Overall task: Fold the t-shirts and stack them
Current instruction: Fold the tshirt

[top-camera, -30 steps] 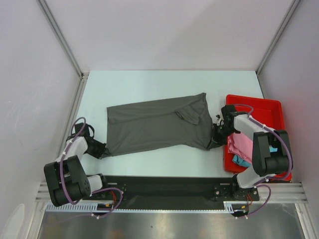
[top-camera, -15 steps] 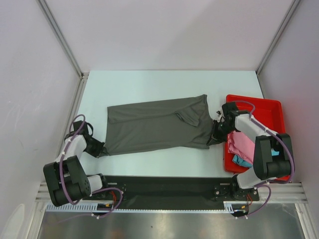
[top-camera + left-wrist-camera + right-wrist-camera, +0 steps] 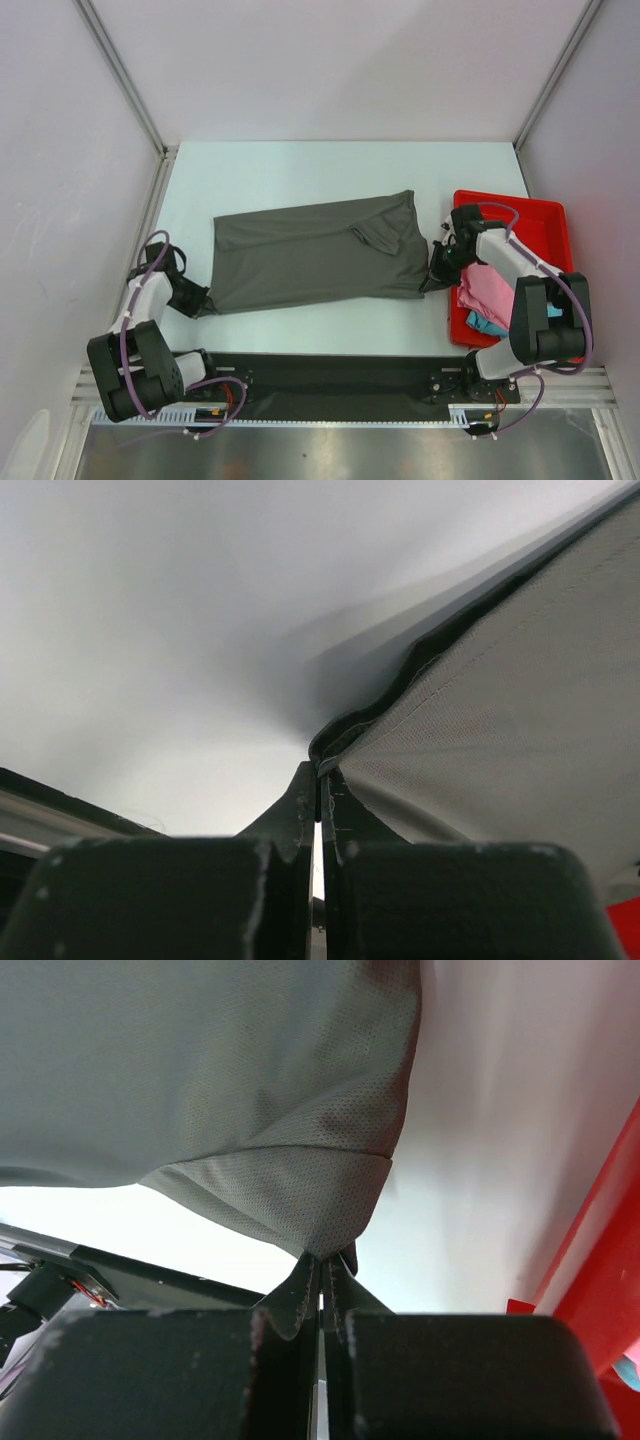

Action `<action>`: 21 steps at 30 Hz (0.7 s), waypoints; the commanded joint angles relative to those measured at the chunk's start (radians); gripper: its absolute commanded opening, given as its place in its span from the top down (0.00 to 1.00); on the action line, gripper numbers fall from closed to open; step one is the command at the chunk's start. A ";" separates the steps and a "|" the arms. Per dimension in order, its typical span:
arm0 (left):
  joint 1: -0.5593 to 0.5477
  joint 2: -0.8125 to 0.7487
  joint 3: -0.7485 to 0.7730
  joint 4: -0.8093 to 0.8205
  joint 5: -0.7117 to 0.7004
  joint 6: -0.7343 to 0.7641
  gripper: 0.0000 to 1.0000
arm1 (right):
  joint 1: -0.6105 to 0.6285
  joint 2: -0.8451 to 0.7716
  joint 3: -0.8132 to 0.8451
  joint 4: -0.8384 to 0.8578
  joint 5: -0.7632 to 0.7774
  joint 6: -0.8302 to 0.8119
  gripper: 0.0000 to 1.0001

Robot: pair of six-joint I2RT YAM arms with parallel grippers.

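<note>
A large dark charcoal-grey t-shirt (image 3: 315, 255) lies stretched across the white table. My left gripper (image 3: 203, 301) is shut on its near left corner, seen in the left wrist view as a hem (image 3: 420, 680) pinched at the fingertips. My right gripper (image 3: 430, 285) is shut on its near right corner (image 3: 330, 1230). A sleeve flap (image 3: 378, 237) lies folded on top of the shirt. The pink t-shirt (image 3: 488, 290) and a bit of the turquoise-blue t-shirt (image 3: 487, 325) lie in the red tray.
The red plastic tray (image 3: 540, 215) stands at the right edge of the table, close beside my right arm. White walls with metal posts (image 3: 120, 75) surround the table. A black rail (image 3: 320, 375) runs along the near edge.
Both grippers rose slightly, holding the grey shirt's near corners. Both grips held.
</note>
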 commanded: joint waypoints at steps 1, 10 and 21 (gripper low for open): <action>0.012 -0.006 0.065 0.004 0.001 0.015 1.00 | -0.008 -0.011 0.066 -0.010 0.009 0.007 1.00; 0.012 0.108 0.180 0.008 0.059 -0.005 1.00 | -0.020 0.187 0.349 -0.004 -0.004 0.018 1.00; 0.002 0.331 0.397 0.029 0.126 -0.019 1.00 | -0.022 0.404 0.606 -0.016 -0.008 0.015 1.00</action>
